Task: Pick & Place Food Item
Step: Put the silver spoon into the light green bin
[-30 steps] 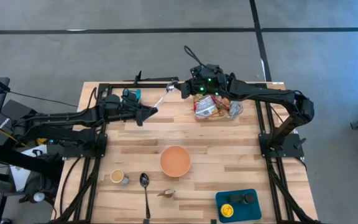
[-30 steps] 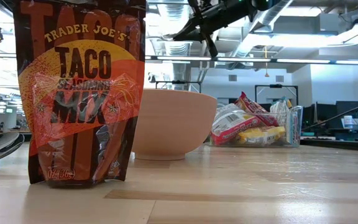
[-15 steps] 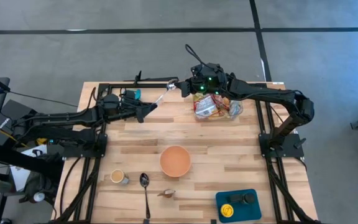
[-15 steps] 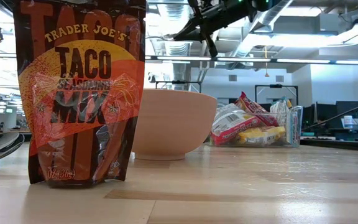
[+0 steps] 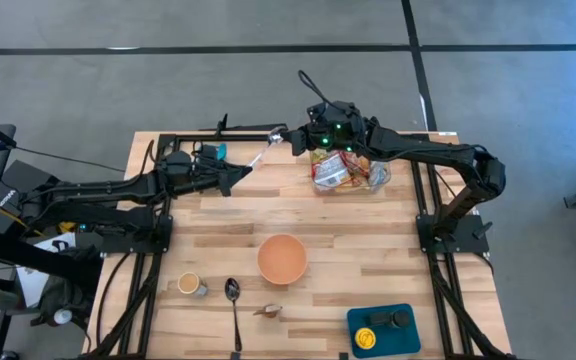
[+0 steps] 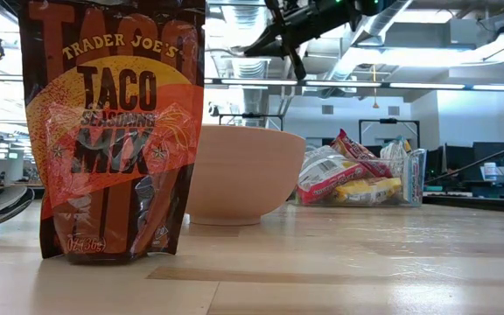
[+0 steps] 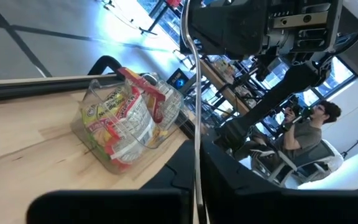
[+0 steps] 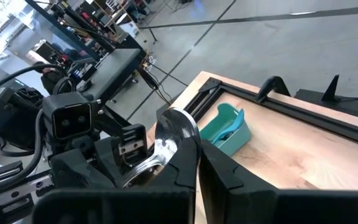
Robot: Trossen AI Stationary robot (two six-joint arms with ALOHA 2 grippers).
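**Bystander items on the wooden worktop**

A pale wooden worktop (image 5: 368, 230) stands on a grey floor. Near its front edge sit an orange bowl (image 5: 282, 258), a small cup (image 5: 190, 285) to one side of it, and a metal spoon (image 5: 234, 310) lying lengthwise just beside the cup. A blue tray (image 5: 383, 330) at the front corner holds a yellow round object and a dark one. Seen level with the surface, a Trader Joe's taco seasoning packet (image 6: 112, 131) stands upright close to the camera. A small teal container (image 8: 227, 129) rests near the back rail. A person (image 7: 306, 134) sits in the room beyond.
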